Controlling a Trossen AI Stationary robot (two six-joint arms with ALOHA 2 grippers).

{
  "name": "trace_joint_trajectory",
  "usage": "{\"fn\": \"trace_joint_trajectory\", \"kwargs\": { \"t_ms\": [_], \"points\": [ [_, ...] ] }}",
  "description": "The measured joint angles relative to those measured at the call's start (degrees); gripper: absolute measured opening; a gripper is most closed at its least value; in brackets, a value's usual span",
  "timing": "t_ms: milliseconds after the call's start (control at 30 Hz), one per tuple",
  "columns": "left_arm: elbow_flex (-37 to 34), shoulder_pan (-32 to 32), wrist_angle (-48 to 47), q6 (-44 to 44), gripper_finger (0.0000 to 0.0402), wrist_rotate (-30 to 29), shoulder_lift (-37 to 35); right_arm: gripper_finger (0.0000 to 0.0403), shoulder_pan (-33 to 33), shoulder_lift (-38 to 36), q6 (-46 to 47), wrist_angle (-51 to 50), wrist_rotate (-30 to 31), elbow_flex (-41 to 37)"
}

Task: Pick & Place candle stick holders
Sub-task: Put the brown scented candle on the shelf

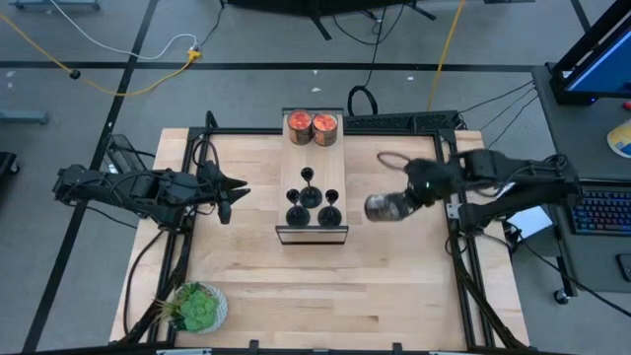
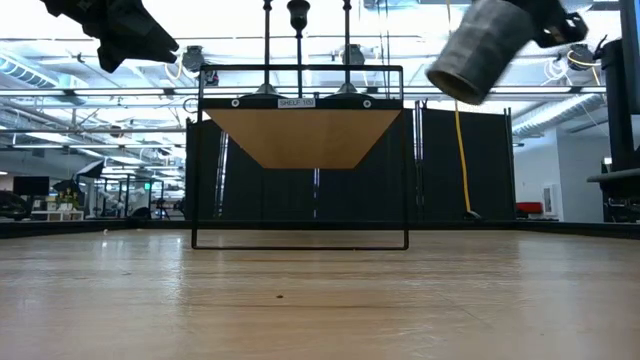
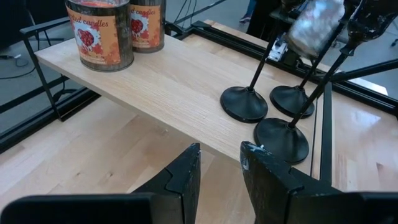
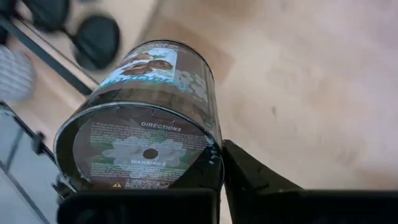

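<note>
Clamped in the right gripper, an opaque greyish candle tin with a printed label hangs tilted above the bench, just beside the right edge of the raised wooden shelf. Carry this tin clear of the shelf before lowering it.

Three small black candle stick holders, each with round base, thin stem and small cup, cluster near the shelf's front edge. Two red-orange candle tins occupy its rear edge.

Left gripper waits, slightly parted and empty, beside the shelf's left edge.

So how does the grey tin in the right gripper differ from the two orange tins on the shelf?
The grey tin is tilted and held in the air by the right gripper; the orange tins stand upright on the shelf. Its outside looks greyish, theirs red-orange. All are labelled cylinders.
</note>
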Motion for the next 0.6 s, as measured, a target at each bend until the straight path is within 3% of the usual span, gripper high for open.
{"fn": "trace_joint_trajectory", "kwargs": {
  "t_ms": [267,600],
  "points": [
    [0.0,0.0,0.0,0.0,0.0120,0.0,0.0,0.0000,-12.0,2.9,-14.3,3.6,-0.8,6.2],
    [0.0,0.0,0.0,-0.3,0.0120,0.0,0.0,0.0000,-23.4,14.2,-31.0,7.7,-8.6,15.8]
  ]
}}
